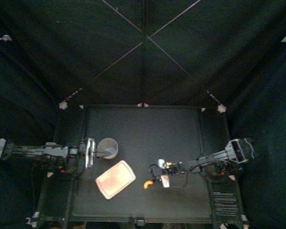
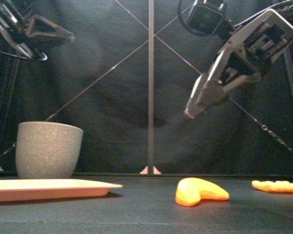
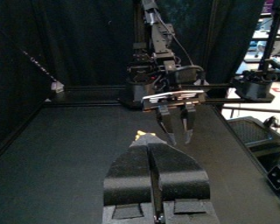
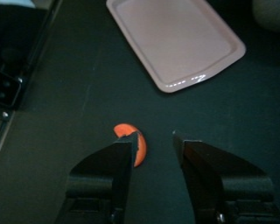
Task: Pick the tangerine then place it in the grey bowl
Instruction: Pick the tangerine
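Note:
The tangerine [image 2: 200, 192] is an orange curved segment lying on the black table, right of the pink tray [image 2: 51, 188]. In the top view the tangerine [image 1: 149, 184] sits beside the tray's right edge. The grey speckled cup [image 2: 48, 149] stands upright behind the tray, at the left. My right gripper [image 4: 154, 142] hovers open above the table, and the tangerine [image 4: 129, 131] lies just past the tip of one jaw. From the front, the right gripper [image 2: 193, 111] hangs well above the fruit. My left gripper [image 3: 152, 147] is shut and empty, hovering near the cup [image 1: 110, 146].
A second yellow-orange toy [image 2: 278, 186] lies to the right of the tangerine and farther back. The pink tray [image 1: 114, 179] is empty. The left arm [image 1: 44, 151] reaches in over the table's left edge.

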